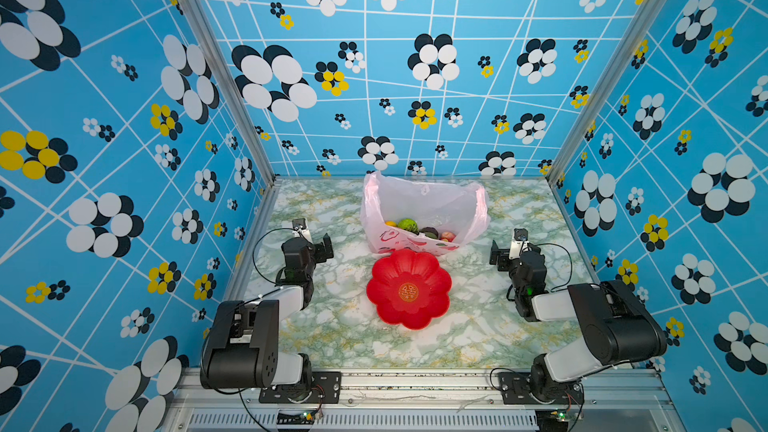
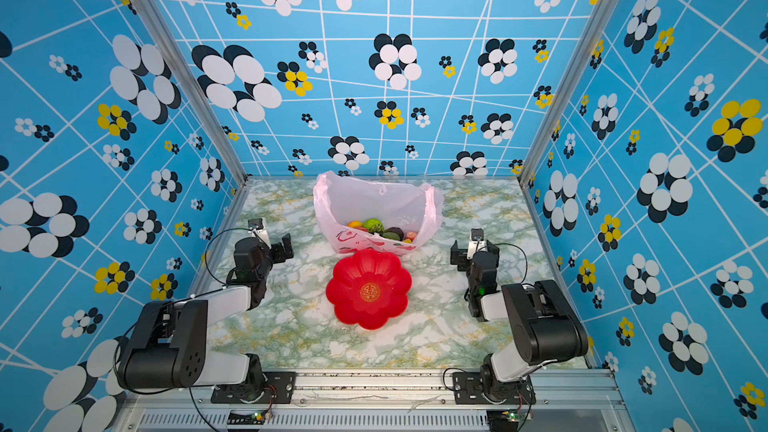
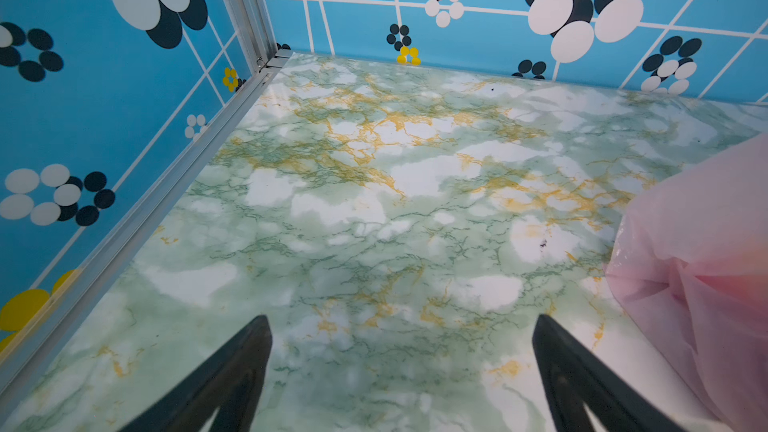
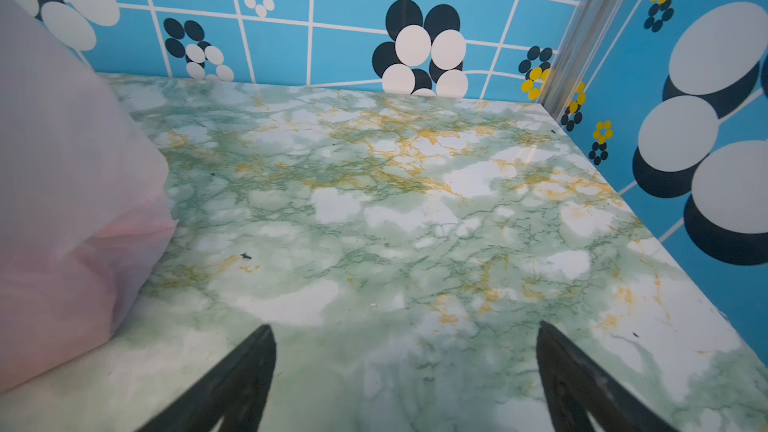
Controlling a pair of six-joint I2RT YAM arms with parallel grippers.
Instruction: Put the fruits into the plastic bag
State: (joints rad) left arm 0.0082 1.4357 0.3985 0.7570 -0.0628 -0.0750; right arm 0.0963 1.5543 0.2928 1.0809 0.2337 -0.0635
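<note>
Both arms were just chilling: the left gripper (image 3: 401, 326) and the right gripper (image 4: 405, 326) each had their black fingers spread wide apart over the green marble-patterned tabletop (image 1: 332, 326), gripping nothing. The small toy fruits (image 1: 419, 229) sat inside the thin translucent pale-pink plastic bag (image 1: 424, 201), which stood open between the grippers, right behind the red flower-shaped plate (image 1: 409, 288).
</note>
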